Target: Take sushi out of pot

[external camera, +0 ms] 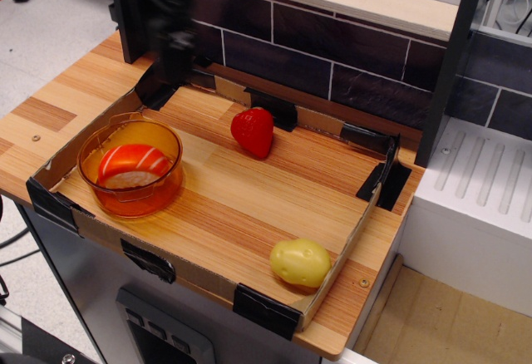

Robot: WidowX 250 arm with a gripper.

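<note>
**Toy nigiri lying in the orange bowl, gripper blurred above the rear left corner**

The small toy salmon sushi [133,165], with a glossy orange-red top crossed by white stripes over a whitish rice base, is lying inside the round translucent orange plastic pot [169,183] at the left of the tray. Its long axis is running roughly left to right across the frame, tilted slightly so that the right end is sitting a little farther back; the striped top is facing up and towards the camera (the rice base is showing along the near edge). The pot has low, straight, smooth walls, and the wood grain beneath is showing faintly through them.

The dark robot gripper [170,44] is appearing as a motion-blurred vertical shape above the rear left corner of the tray, well apart from the pot and higher than it. Whether its fingers are spread or closed cannot be told from the blur, and nothing is visibly held.

The shallow cardboard tray with black taped corners [266,310] is resting on the pale striped wooden tabletop [50,110]. A plain red plastic strawberry [253,131], pointed tip down, is sitting near the tray's rear wall, and a smooth yellow toy potato [299,263] is sitting in the near right corner. A dark tiled back wall [332,56] is standing behind the tray.
</note>
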